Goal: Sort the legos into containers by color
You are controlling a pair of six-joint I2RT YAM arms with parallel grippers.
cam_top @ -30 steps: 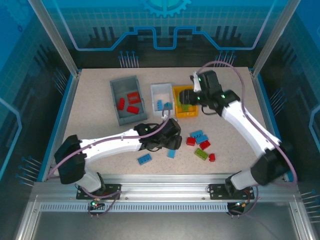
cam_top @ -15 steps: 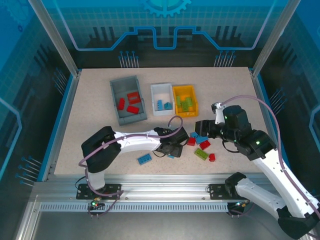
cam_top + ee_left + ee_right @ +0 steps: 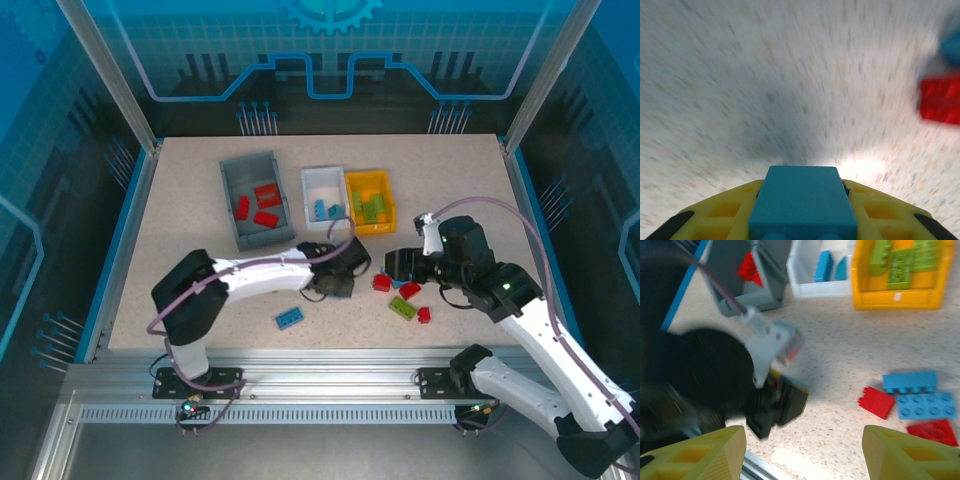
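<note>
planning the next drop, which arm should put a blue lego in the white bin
Left. The left pincer grips a blue brick close to the white bin. The right pincer is open and empty over the loose bricks.

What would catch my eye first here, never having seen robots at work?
Three bins stand in a row at the back of the table: a grey bin with red bricks, a white bin with blue bricks, and a yellow bin with green bricks. Nearer the front, the left arm's jaws pinch a blue brick, and loose bricks lie scattered by the right arm.
</note>
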